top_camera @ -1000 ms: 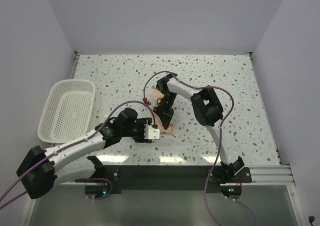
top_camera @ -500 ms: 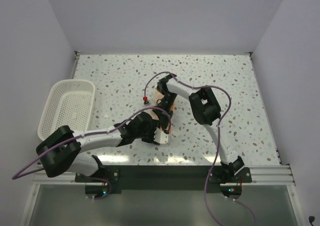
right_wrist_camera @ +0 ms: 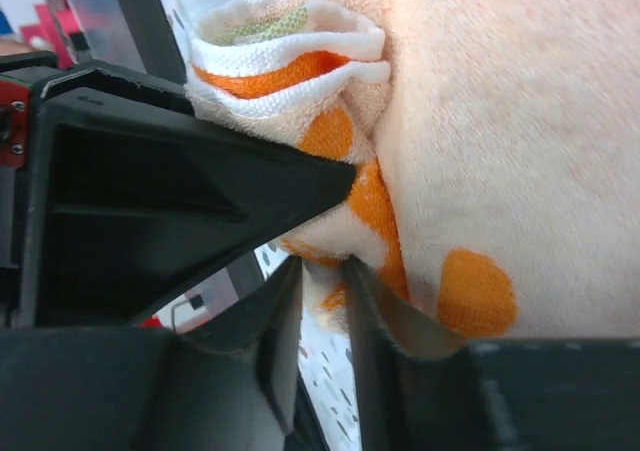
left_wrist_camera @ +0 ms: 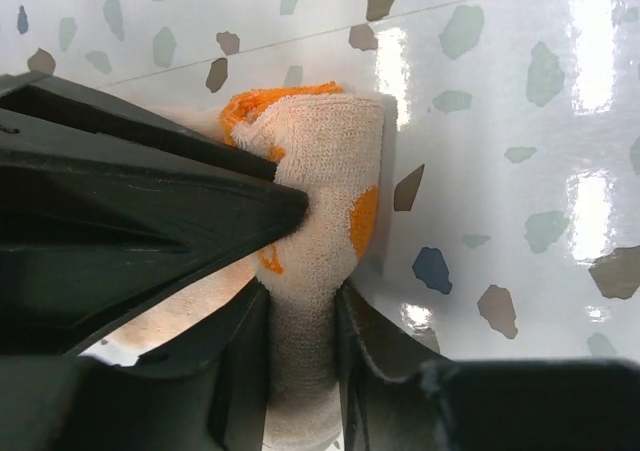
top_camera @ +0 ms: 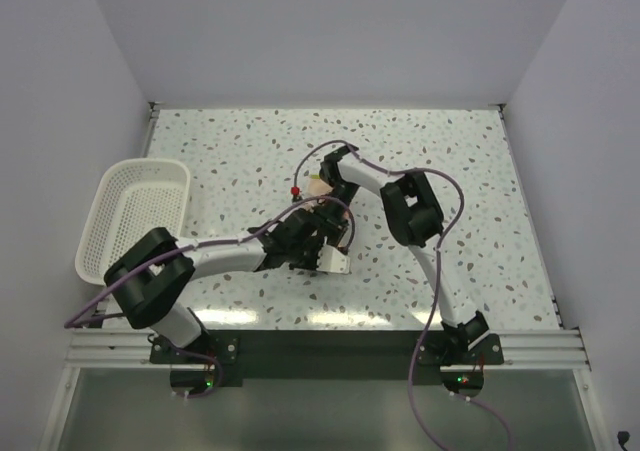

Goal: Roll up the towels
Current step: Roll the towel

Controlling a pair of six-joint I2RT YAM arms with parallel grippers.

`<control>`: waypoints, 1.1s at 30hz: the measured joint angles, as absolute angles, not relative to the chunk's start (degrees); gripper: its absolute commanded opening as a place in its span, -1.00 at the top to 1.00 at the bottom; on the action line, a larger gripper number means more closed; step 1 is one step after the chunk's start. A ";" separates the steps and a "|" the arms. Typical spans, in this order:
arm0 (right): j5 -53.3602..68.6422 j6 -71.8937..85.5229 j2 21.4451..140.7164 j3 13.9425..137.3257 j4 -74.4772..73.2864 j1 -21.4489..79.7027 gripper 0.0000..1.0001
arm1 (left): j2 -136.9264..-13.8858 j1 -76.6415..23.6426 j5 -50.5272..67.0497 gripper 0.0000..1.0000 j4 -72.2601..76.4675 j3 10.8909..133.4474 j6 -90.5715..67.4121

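The towel [top_camera: 318,185], cream with orange marks, lies at the table's middle, mostly hidden under both arms; only a small peach part shows in the top view. My left gripper [top_camera: 330,243] is shut on a rolled fold of the towel [left_wrist_camera: 320,161], which is pinched between its fingers [left_wrist_camera: 240,371]. My right gripper [top_camera: 338,221] sits just behind it. Its jaws are nearly closed on a fold of the towel [right_wrist_camera: 480,121], beside the bunched end of the roll. In the wrist views the left gripper [left_wrist_camera: 300,316] and the right gripper [right_wrist_camera: 322,286] both hold cloth.
A white mesh basket [top_camera: 110,196] stands at the table's left edge. The speckled tabletop [top_camera: 470,171] runs to the side and back walls. Purple cables loop over both arms near the towel.
My left arm has moved down, and its gripper is still over the towel beside the right gripper. The towel's near end is now covered by the grippers.
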State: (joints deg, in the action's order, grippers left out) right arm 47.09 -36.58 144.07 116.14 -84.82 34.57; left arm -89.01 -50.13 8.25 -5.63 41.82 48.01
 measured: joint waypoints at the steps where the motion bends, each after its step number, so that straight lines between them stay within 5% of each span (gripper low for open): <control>1: 47.66 -36.25 144.03 116.14 -84.84 34.04 0.22 | -89.56 -49.54 9.50 0.48 -7.29 42.98 47.51; 7: 48.07 -33.39 142.56 116.11 -81.32 28.60 -0.07 | -93.45 -44.31 19.07 0.67 -15.97 49.60 45.50; 19: 42.92 -21.52 115.26 96.12 -58.11 14.22 -0.10 | -110.83 -33.04 40.77 0.73 -38.59 70.70 43.00; 25: 40.69 -20.56 100.14 82.52 -45.15 17.63 -0.16 | -123.63 -27.53 52.66 0.64 -52.60 83.24 42.50; 33: 33.47 -25.21 97.30 70.98 -32.75 29.52 -0.15 | -133.99 -25.04 58.76 0.50 -65.89 94.19 42.41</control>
